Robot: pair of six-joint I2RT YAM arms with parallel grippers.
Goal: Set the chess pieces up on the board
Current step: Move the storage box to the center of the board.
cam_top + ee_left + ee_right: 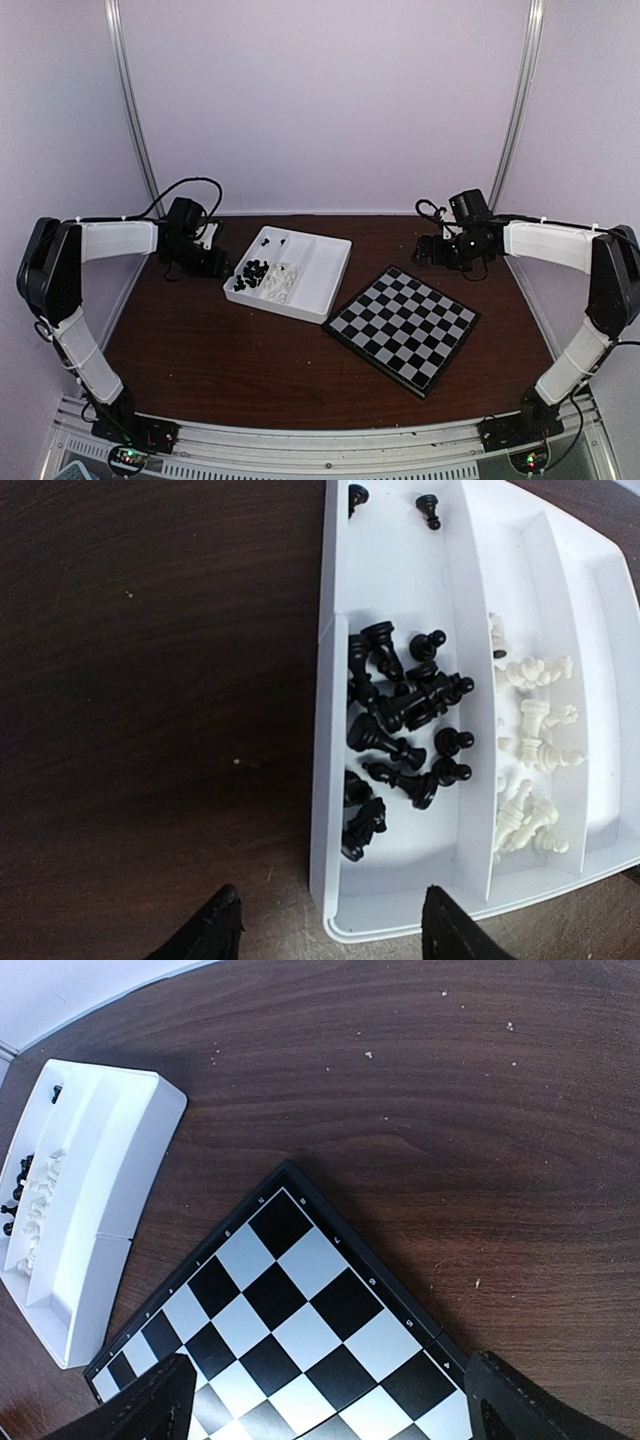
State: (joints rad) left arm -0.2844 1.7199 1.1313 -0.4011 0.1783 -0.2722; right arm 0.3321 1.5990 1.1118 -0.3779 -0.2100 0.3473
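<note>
The chess pieces lie loose in a white divided tray point(335, 262). Several black ones point(400, 710) are heaped in one compartment and several white ones point(530, 730) in the one beside it. Two black pawns point(428, 508) sit apart at the tray's far end. My left gripper point(335, 925) hovers open over the tray's near corner, holding nothing. The board point(405, 325) lies turned diamond-wise to the right of the tray, its squares bare. My right gripper point(335, 1405) hangs open above the board's far corner point(300, 1310), holding nothing.
The tray point(90, 1210) and the board sit close together on the dark wooden table point(200, 350). Pale walls close in the back and sides. Both arms reach inward from the table's outer edges, the left gripper point(215, 262) by the tray, the right gripper point(437, 250) behind the board.
</note>
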